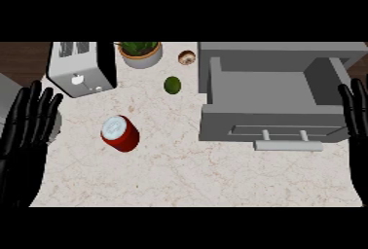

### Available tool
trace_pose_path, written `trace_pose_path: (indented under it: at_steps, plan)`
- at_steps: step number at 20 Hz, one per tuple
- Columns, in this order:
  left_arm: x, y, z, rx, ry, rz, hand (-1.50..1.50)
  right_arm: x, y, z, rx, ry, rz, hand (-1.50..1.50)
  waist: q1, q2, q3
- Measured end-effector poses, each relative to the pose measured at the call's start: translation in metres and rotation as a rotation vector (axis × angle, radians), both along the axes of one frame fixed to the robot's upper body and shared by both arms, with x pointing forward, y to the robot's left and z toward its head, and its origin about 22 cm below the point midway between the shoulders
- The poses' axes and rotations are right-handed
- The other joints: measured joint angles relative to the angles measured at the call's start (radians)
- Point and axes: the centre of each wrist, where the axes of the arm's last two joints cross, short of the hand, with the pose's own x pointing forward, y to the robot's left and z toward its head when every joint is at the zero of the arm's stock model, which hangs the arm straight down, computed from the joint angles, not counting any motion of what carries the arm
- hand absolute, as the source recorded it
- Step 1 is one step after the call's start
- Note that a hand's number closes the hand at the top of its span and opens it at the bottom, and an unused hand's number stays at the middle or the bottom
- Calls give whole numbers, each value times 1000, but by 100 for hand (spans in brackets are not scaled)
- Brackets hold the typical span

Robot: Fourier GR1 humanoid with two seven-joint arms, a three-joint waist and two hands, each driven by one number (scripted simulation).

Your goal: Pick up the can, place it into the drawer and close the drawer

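**Red can stands on the table, drawer open, both hands idle**

Red with a silvery lid, the can [119, 133] stands on the pale marbled table [194, 180] left of centre. Its long axis runs roughly upright, tilted in this steep view so that the lid faces up and toward the upper left while the red body trails toward the lower right.

The grey drawer [273, 102] is pulled out at the right side of the table, well apart from the can. Its open compartment shows a bare grey floor, and its front panel carries a light bar handle [287, 145] that faces the lower edge of the view.

The left robot hand [25, 131] rests at the left edge with fingers straight and spread, pointing up, holding nothing. The right robot hand [355, 109] shows at the right edge beside the drawer, fingers likewise straight and empty.

Along the far side sit a silver toaster [79, 68], a potted plant [140, 52], a small brown round object [187, 58] and a green avocado-like fruit [173, 84], which lies between the toaster and the drawer.
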Motion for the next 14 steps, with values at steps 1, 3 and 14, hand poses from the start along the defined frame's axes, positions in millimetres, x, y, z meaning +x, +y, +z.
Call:
trace_pose_path:
  at_steps: [1,3,14]
  plan:
    - [0,-2,1,-3,-6,8,-150,0,3,0,5,-1,-1,-150,-3,0,0]
    - [5,-12,-1,-10,-19,29,-150,1,4,4,9,-1,-3,-150,-7,0,-1]
    - [33,-69,-16,-52,254,313,-150,-7,1,-20,35,299,-78,-150,-23,1,-1]
